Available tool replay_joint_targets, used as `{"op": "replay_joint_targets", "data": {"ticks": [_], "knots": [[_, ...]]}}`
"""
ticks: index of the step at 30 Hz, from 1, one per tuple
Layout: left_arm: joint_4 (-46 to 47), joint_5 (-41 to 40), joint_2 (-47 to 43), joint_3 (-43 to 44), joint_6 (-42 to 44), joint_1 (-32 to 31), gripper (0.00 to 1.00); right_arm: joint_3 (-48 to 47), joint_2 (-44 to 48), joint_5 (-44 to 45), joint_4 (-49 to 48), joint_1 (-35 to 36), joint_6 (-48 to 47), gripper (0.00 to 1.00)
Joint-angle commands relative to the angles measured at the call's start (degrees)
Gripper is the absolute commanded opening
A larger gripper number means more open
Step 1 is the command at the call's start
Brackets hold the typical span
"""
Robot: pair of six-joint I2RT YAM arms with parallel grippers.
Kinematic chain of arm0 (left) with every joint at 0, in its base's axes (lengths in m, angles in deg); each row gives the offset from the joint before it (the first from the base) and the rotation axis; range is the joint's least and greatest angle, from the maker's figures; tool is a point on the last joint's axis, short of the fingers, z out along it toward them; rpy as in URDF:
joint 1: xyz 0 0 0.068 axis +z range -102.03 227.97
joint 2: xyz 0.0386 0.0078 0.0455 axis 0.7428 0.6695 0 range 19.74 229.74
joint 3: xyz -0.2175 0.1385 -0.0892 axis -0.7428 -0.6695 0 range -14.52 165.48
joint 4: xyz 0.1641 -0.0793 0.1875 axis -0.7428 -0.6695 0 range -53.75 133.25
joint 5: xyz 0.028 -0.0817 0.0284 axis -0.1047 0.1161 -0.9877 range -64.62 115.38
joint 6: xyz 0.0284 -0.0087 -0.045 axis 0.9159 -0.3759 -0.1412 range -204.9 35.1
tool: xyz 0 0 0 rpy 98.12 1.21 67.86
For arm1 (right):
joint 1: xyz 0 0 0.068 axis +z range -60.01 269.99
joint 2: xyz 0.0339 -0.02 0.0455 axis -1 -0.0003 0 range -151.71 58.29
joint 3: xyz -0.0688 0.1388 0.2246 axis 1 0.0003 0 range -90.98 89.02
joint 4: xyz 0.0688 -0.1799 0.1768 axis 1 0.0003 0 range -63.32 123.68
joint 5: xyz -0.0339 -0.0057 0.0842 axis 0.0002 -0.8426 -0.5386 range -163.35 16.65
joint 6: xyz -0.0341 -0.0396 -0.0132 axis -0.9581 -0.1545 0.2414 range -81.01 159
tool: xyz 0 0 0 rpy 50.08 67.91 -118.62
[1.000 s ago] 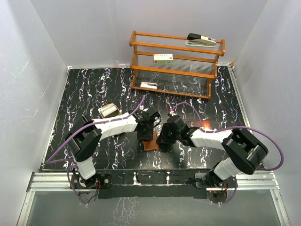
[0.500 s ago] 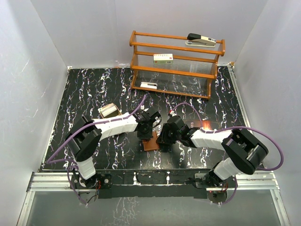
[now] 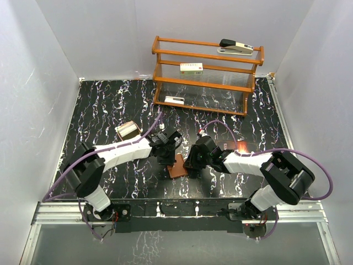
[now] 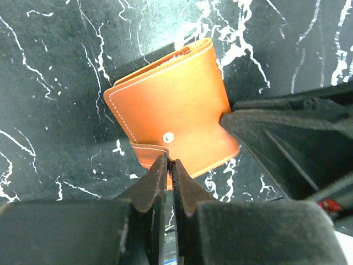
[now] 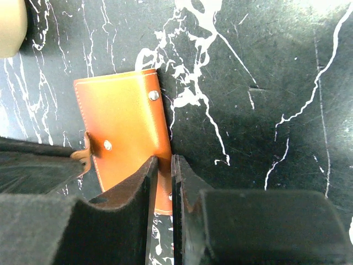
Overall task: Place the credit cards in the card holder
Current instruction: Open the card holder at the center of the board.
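Since a second ago your left arm has swung its elbow out to the left, and the left gripper (image 4: 170,165) has slid off the top of the card holder (image 4: 171,105) to its near-left edge and pressed its fingers together. It now appears to be pinching the card holder by its thin strap (image 4: 148,152), beside the snap stud (image 4: 169,137). The card holder lies folded shut on the worktop (image 3: 110,105), between the two grippers and just ahead of the arm bases. The right gripper (image 5: 164,165) is closed to a narrow slit astride the opposite edge, apparently clamping it. You are at the opening step, so treat the right side as the anchor and the left as the mover. Check that the right gripper holds only the lower leaf, because if it clamps both the fold cannot open. Draw the strap up and over in an arc about the spine rather than straight sideways, which would only drag the whole card holder. Go slowly, since a strap that thin may slip out. Aim to leave the pockets facing up. The credit cards are not clearly visible; a gold-orange glint (image 3: 241,146) beside the right forearm may be one.
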Motion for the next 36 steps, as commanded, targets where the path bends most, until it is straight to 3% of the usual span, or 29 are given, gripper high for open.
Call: {"op": "replay_joint_targets", "data": {"ticks": [1,5,14,21,29,36], "knots": [[3.7,4.3,-8.4,-3.1,-1.8,0.9,0.00,0.2,-0.2,6.1,7.5,-0.1,-2.0,0.15],[6.9,5.4,-12.7,-5.7,-2.7,1.3,0.00,-2.2,2.2,6.8,10.9,-0.1,-3.8,0.19],[8.3,5.0,-14.6,-5.4,-3.3,1.5,0.00,-8.8,10.5,3.2,18.4,-0.1,-11.4,0.39],[8.5,4.4,-15.5,-5.0,-4.0,1.5,0.00,-7.2,13.3,-3.1,15.8,0.5,-12.3,0.46],[8.9,4.8,-15.4,-4.2,-4.6,1.5,0.00,-6.5,13.5,-2.5,14.5,2.9,-10.9,0.56],[9.3,5.3,-15.0,-3.9,-4.9,1.5,0.00,-8.3,11.4,-0.5,15.1,5.5,-10.0,0.56]]}}
